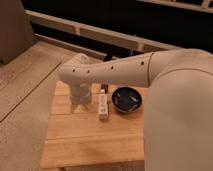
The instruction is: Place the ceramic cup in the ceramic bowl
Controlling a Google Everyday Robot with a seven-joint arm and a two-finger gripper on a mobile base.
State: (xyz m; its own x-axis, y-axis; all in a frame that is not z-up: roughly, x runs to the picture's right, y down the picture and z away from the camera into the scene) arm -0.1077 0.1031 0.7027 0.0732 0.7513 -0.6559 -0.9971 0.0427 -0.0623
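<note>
The ceramic bowl (pixel 127 99) is glossy dark blue-black and sits on the wooden table (pixel 90 140), right of centre near the far edge. My gripper (pixel 80 104) hangs down from the white arm (pixel 115 72) over the table's far left part, about a hand's width left of the bowl. The cream-white ceramic cup does not show; the wrist and gripper cover the spot below them.
A long white rectangular bar (pixel 103 106) lies on the table between the gripper and the bowl. The big white arm body (pixel 180 115) fills the right side. A tan floor (pixel 25 90) lies left of the table, and a light railing (pixel 100 30) runs behind.
</note>
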